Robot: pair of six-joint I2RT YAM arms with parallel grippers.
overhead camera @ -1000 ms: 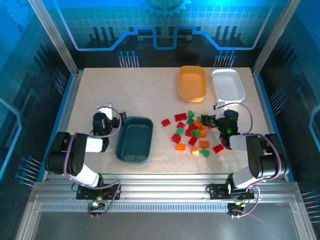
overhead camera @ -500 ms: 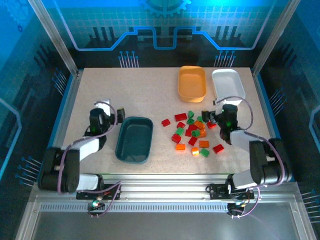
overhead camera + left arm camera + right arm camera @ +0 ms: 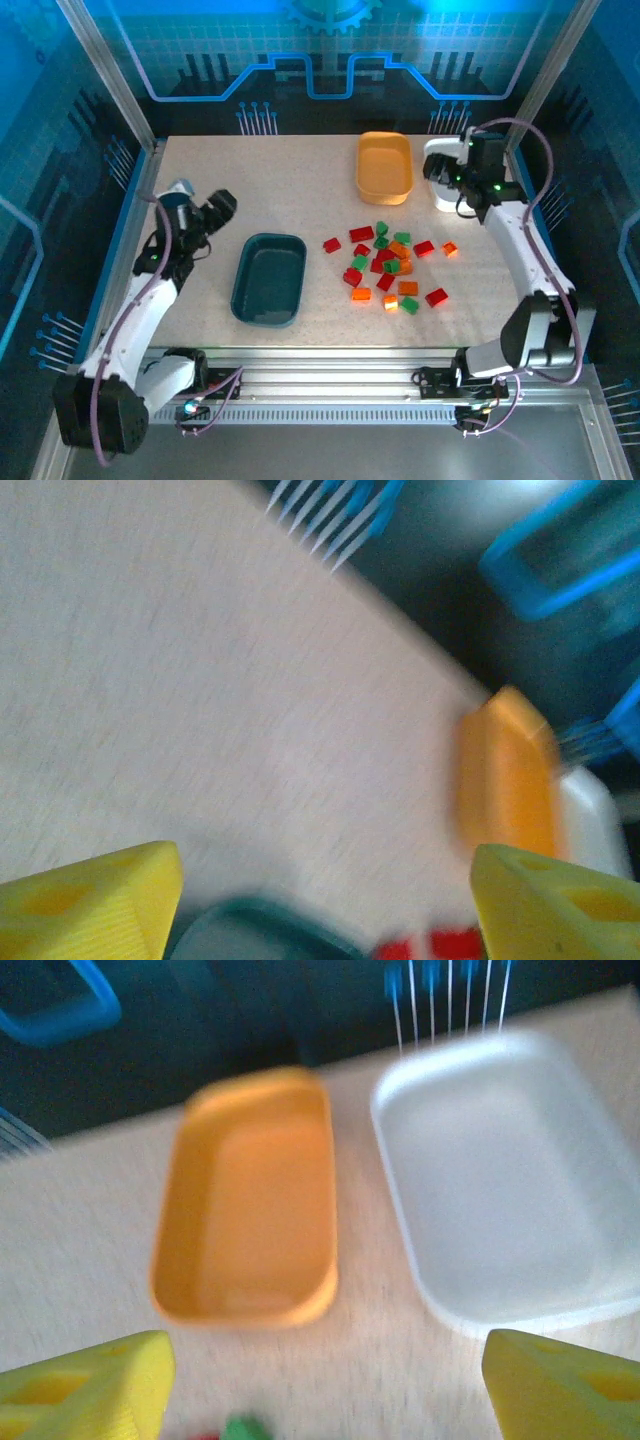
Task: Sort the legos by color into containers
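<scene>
Several red, orange and green legos [image 3: 385, 265] lie in a loose pile right of the table's centre. The dark teal tray [image 3: 268, 278] lies left of them. At the back are the orange tray [image 3: 384, 166] and the white tray [image 3: 446, 196]. My left gripper [image 3: 215, 210] hovers open left of the teal tray, holding nothing. The left wrist view is blurred and shows its yellow fingers [image 3: 90, 905] wide apart over the teal rim [image 3: 260, 935] and red legos [image 3: 440, 945]. My right gripper [image 3: 452, 178] hangs open over the white tray [image 3: 500, 1190], beside the orange tray [image 3: 250, 1230], with a green lego [image 3: 245, 1428] at the bottom edge.
All three trays look empty. An orange lego [image 3: 449, 249] and a red one [image 3: 424, 247] lie a little right of the main pile. Metal frame posts [image 3: 110, 80] and blue walls border the table. Bare tabletop [image 3: 270, 180] spreads across the back left.
Both arms lifted from low near-edge poses. The left gripper swung left and up, away from the teal tray. The right gripper left the pile and moved back over the white tray.
</scene>
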